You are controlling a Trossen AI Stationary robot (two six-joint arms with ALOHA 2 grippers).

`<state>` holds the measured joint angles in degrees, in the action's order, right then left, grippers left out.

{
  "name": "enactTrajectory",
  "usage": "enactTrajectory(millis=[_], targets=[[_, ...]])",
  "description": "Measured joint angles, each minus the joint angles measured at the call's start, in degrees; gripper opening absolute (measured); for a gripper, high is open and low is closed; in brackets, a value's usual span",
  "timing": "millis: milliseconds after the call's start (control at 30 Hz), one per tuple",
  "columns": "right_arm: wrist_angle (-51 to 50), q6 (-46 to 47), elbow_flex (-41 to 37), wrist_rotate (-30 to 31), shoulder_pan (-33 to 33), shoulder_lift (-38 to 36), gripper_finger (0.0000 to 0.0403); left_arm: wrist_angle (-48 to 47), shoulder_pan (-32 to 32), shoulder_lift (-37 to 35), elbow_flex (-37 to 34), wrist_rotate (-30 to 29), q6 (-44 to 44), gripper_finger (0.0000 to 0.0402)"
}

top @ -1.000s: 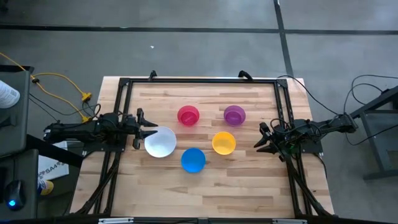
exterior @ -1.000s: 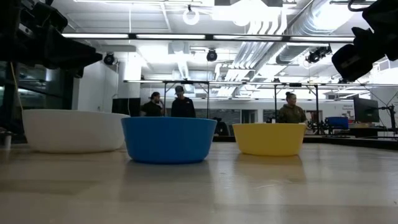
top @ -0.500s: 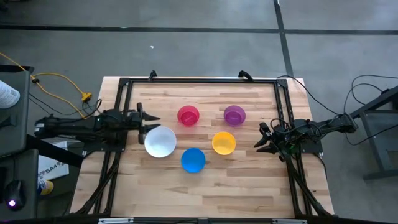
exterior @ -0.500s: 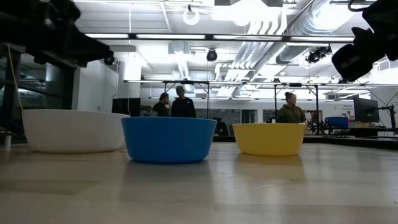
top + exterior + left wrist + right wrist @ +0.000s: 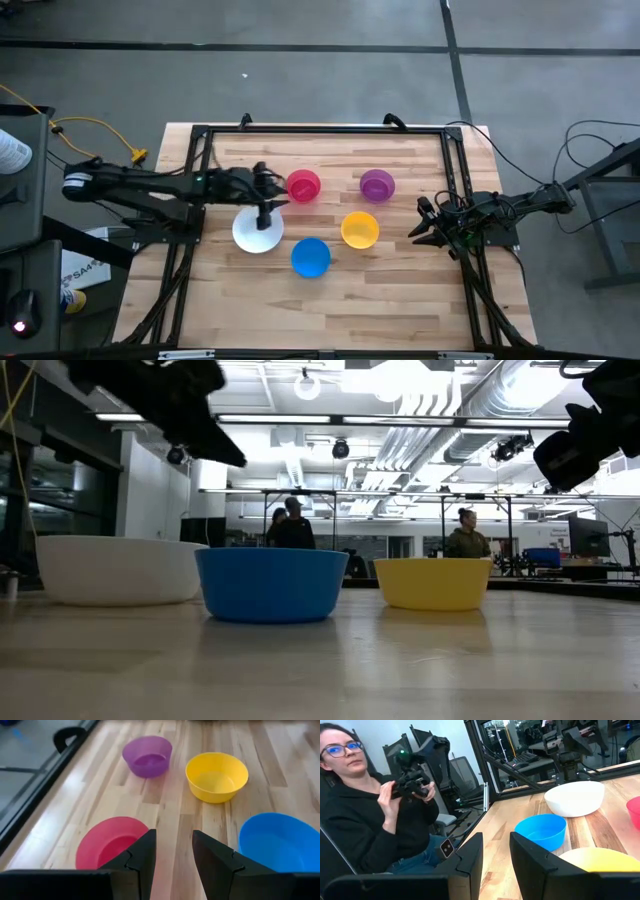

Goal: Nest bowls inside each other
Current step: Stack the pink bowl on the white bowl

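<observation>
So far nothing is nested: your left gripper (image 5: 265, 200) hangs empty with fingers apart over the white bowl (image 5: 256, 236), the pink bowl (image 5: 303, 186), purple bowl (image 5: 377, 184), yellow bowl (image 5: 360, 229) and blue bowl (image 5: 311, 257) sit apart, and the right gripper (image 5: 422, 224) waits released at the right edge.

Left arm (image 5: 165, 186) covers part of white bowl (image 5: 251, 236) – low view hides pink, purple bowls; blue bowl (image 5: 278, 841) edge-cropped.

five small round plastic bowls sit upright and apart on the wooden table, none nested: white plastic bowl (image 5: 256, 232) at left, pink plastic bowl (image 5: 304, 186) and purple plastic bowl (image 5: 377, 185) behind, yellow plastic bowl (image 5: 360, 230) mid-right, blue plastic bowl (image 5: 311, 257) nearest front.
</observation>
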<state>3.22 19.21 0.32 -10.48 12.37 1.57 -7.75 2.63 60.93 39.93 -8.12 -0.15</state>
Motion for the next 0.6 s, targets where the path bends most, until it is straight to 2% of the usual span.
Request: enactTrajectory(millis=[167, 300, 600], targets=[[0.0, 0.0, 0.0, 0.0, 0.0, 0.0, 0.0091, -1.0, 0.0, 7.2, 5.3, 2.0, -0.1, 0.0127], [0.0, 0.0, 0.0, 0.0, 0.0, 0.0, 0.0091, -3.1, 0.0, 10.4, 7.9, 2.0, 0.1, 0.0127], [0.0, 0.0, 0.0, 0.0, 0.0, 0.0, 0.0091, -2.8, 0.0, 15.3, 8.3, 1.1, 1.0, 0.0127]])
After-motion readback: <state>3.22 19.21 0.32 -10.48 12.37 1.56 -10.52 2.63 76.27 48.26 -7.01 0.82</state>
